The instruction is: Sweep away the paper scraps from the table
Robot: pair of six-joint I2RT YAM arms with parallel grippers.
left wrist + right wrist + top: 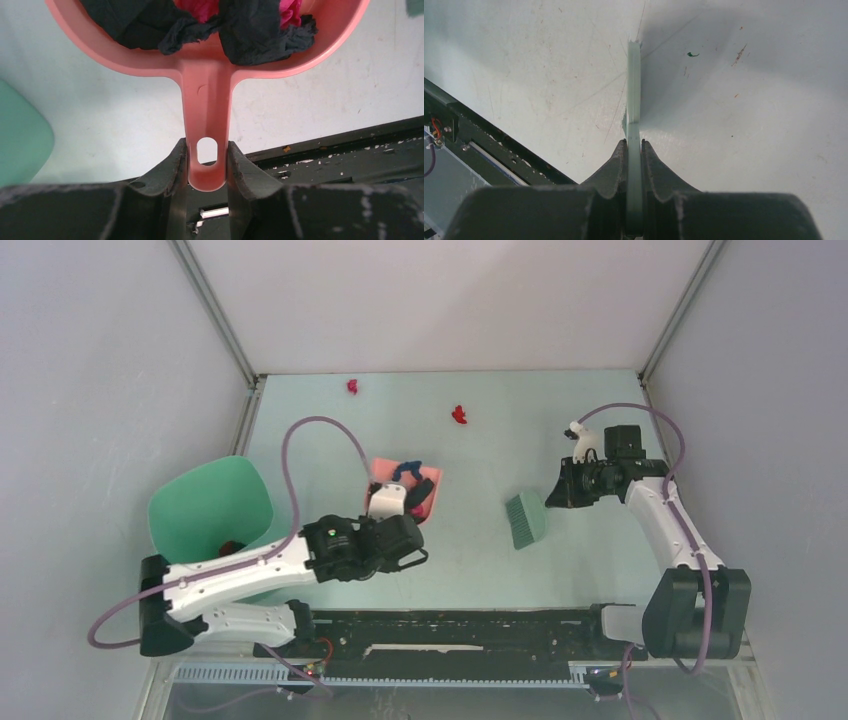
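My left gripper (400, 512) (207, 150) is shut on the handle of the pink dustpan (432, 480) (206, 95), which is left of the table's middle. Black, dark blue and pink paper scraps (412, 472) (250, 35) lie in the pan. Two red paper scraps lie on the pale mint table (600, 560) near its far edge, one left of centre (353, 386) and one further right (459, 415). My right gripper (552, 499) (634, 146) is shut on the thin handle of the green brush (525, 520) (634, 95), whose head rests right of centre.
A darker green round bin (205, 505) (20, 135) stands at the table's left edge beside my left arm, with a dark scrap inside (232, 547). A black rail (460, 625) runs along the near edge. Grey walls close in the table on three sides.
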